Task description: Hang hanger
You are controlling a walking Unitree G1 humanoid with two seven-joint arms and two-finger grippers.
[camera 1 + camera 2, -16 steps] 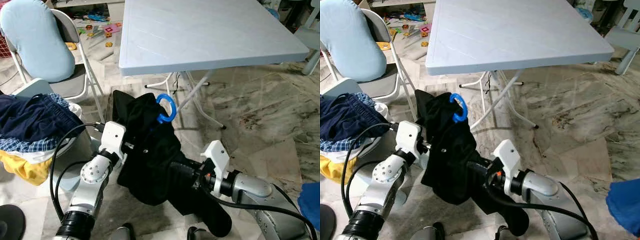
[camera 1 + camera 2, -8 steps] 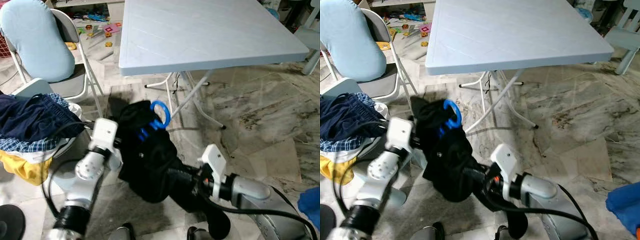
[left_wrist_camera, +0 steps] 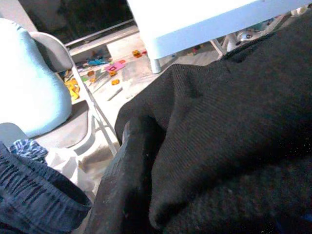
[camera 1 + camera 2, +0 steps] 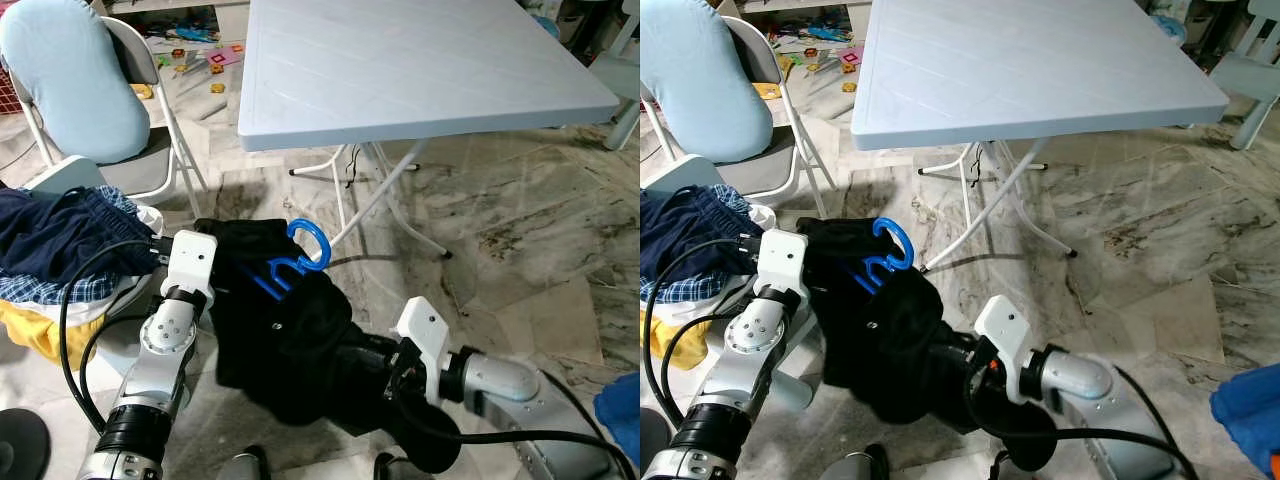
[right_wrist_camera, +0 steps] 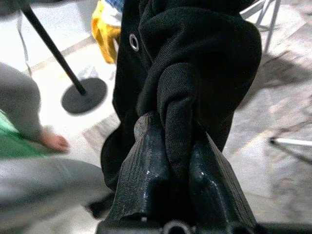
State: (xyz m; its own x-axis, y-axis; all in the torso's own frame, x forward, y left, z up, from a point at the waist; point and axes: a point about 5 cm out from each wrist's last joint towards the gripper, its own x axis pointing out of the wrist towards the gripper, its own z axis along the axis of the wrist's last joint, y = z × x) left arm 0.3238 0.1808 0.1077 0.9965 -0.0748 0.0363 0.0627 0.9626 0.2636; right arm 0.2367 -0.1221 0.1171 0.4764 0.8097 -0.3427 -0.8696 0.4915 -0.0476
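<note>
Marble-patterned floor (image 4: 520,220) spreads under a pale blue folding table (image 4: 400,70), with a folding chair (image 4: 150,120) holding a light blue cushion (image 4: 70,80) off to the robot's left. Beside that chair a heap of laundry (image 4: 60,245) sits, dark blue shorts on top of checked and yellow cloth. Small toys (image 4: 200,60) lie scattered on the floor farther back.

Low in front of the robot, a black garment (image 4: 290,340) is bunched between both arms, and a blue hanger (image 4: 295,260) sticks up out of its upper folds, hook curled toward the table leg. The right gripper (image 5: 178,165) is clamped on a thick fold of the black garment, cloth squeezed between its two fingers (image 5: 146,180). The left gripper (image 3: 131,185) is buried in the cloth at the garment's left edge; one black finger shows against the fabric, and whether its fingers are together or apart I cannot tell. A person's bare foot (image 5: 53,141) stands on the floor nearby.
</note>
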